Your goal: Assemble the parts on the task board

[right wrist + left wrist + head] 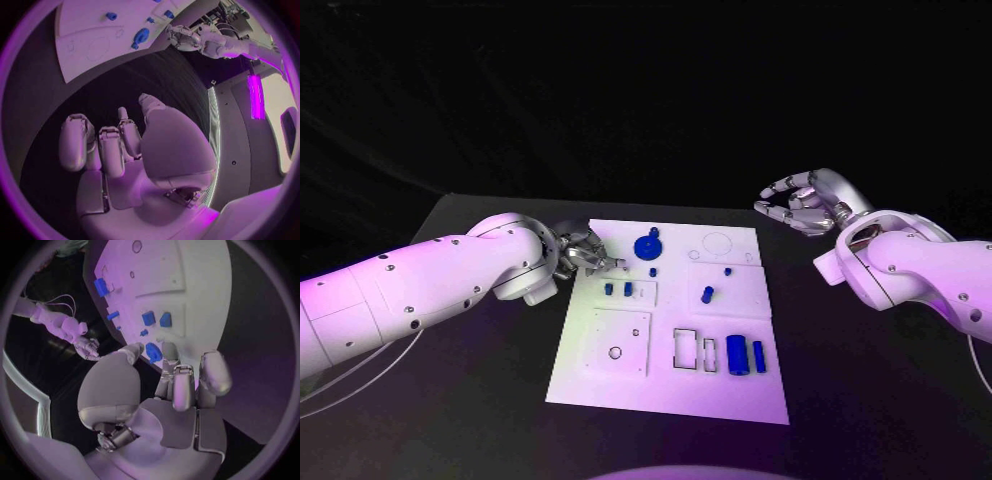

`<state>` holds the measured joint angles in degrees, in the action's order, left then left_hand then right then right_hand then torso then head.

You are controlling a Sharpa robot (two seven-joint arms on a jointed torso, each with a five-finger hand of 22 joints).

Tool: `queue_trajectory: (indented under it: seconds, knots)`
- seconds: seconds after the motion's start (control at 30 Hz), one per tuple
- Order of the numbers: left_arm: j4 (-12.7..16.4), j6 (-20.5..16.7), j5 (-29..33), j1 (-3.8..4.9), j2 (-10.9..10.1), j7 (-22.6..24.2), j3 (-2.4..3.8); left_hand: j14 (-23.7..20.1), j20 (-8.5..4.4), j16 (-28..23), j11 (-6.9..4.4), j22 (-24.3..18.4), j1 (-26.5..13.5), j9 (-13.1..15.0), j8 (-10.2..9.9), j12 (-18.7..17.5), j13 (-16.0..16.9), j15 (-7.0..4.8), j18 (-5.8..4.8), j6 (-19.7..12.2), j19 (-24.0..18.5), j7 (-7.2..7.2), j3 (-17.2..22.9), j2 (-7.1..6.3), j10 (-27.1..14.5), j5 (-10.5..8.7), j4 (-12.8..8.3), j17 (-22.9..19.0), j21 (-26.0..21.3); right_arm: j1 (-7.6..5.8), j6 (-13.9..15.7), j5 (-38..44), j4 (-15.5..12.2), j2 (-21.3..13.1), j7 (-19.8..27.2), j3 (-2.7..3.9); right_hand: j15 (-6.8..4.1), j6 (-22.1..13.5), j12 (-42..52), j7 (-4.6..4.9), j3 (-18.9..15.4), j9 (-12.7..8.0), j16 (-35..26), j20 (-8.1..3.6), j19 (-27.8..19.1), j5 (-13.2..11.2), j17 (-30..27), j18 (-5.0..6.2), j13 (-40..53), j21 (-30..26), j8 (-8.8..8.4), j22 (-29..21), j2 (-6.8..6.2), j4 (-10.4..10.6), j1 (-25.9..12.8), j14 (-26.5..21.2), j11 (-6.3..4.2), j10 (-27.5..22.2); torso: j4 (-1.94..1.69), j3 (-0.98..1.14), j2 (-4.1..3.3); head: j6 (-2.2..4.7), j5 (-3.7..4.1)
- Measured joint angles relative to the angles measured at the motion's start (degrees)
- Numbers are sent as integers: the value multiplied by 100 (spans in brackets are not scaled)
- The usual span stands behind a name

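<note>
The white task board (668, 385) lies in the middle of the black table. A round blue part (648, 243) stands near its far edge, and smaller blue parts (627, 289) sit in slots around the middle. Two blue cylinders (736, 354) lie at the near right. My left hand (589, 255) hovers at the board's far left edge, a little short of the round part (153, 352), holding nothing, with its fingers half bent and apart. My right hand (805, 200) hangs over bare table beyond the board's far right corner, also holding nothing, its fingers loosely bent (112, 145).
Empty cut-outs mark the board: a circle (718, 243) at the far right, rectangular slots (689, 348) near the cylinders and a square plate (617, 340) at the near left. Black table (862, 380) surrounds the board on all sides.
</note>
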<state>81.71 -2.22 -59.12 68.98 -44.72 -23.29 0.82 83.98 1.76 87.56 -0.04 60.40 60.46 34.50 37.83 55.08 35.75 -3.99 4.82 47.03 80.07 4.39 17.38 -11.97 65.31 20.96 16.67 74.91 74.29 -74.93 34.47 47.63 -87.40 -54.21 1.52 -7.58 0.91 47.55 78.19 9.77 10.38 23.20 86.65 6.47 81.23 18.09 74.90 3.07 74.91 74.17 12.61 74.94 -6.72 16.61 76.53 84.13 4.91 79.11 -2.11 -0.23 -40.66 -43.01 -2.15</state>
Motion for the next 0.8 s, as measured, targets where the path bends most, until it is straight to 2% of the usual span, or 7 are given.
queue_trajectory:
  seconds: [0.1, 0.17, 0.23, 0.3, 0.37, 0.5, 0.8]
  knots:
    - [-5, -283, 155, 0, 1, 296, 0, 1, 107, -273, 181, -762, 635, -162, -243, -357, -292, 175, 194, -357, -356, 198, 77, -56, -474, 0, -39, 0, -499, 0, 0, -3, 0, 0, 1, 0, 0, 0, 0, 0, 0, 0, 0, 0, 0, 0, 0, 0, 0, 0, 0, 0, 0, 0, 0, 0, 0, 0, -3, 0, -2, 5, 6]
    - [-12, -471, 212, 0, 10, 568, -11, -245, 218, -777, 348, -1857, 1123, -290, -382, -674, -494, 315, 367, -486, -937, 329, 273, -76, -878, 10, -102, -531, -1285, 0, 0, -5, -1, 0, 2, 0, 0, 0, 0, 0, 0, 0, 0, 0, 0, 0, 0, 0, 0, 0, 0, 0, -1, 0, -1, 0, 0, 0, -5, 0, -2, 8, 10]
    - [-18, -627, 222, 0, 26, 838, -31, -377, 252, -957, 384, -2238, 1288, -340, -425, -779, -569, 351, 405, -527, -1138, 369, 343, -89, -998, 10, -149, -774, -1568, 1, 0, -7, -2, 0, 4, 0, 0, 0, 0, 0, 0, 0, 0, 0, 0, 0, 0, 0, 0, 0, 0, 0, -18, 0, -18, 0, 0, 0, -7, 0, -3, 10, 14]
    - [-18, -785, 202, -6, 53, 1157, -46, -1174, 366, -1717, 477, -2826, 1832, -568, -610, -1189, -918, 450, 498, -609, -1554, 451, 639, -208, -1338, 10, -301, -1916, -2159, 1, 0, -10, -3, 1, 8, 0, 0, 0, -30, 0, 0, -2, -7, 10, -14, 0, 0, 0, 0, -38, 0, -1, -23, 0, -23, 0, -10, -12, -7, -1, -5, 16, 18]
    - [-8, -909, 129, -25, 80, 1425, -58, -1561, 419, -2077, 528, -2992, 2081, -718, -714, -1440, -1151, 491, 498, -618, -1684, 460, 786, -280, -1485, 10, -404, -2443, -2377, 1, 0, -14, -3, 2, 12, 0, 0, 0, -77, 0, 2, -5, -44, 1, -64, 0, 0, -1, 0, -109, 23, -1, -22, -2, -24, 0, -9, -71, -5, -3, -7, 20, 28]
    - [33, -1109, -221, -116, 167, 1913, -83, -1827, 438, -2356, 558, -3066, 2161, -917, -891, -1779, -1456, 503, 498, -709, -1702, 512, 832, -366, -1659, 10, -450, -2940, -2458, 1, -1, -22, -3, 9, 31, 0, 0, 0, -287, 0, 38, -5, -134, 0, -185, 33, 0, 93, -139, -306, 23, -1, 1, -26, -47, 0, -17, -247, -2, -7, -11, 25, 48]
    - [-72, -1250, -1384, -216, 482, 2341, -109, -1398, 450, -1968, 583, -3030, 2173, -1277, -1121, -2277, -1997, 534, 498, -577, -1484, 450, 680, -418, -1747, -14, -603, -2806, -2384, 5, -3, -50, -3, 29, 81, -3, -21, 0, -328, 0, 63, -5, -168, 0, -185, 33, 5, 93, -206, -383, 45, -2, 0, -33, -46, -21, -25, -272, -3, -9, -12, 28, 61]
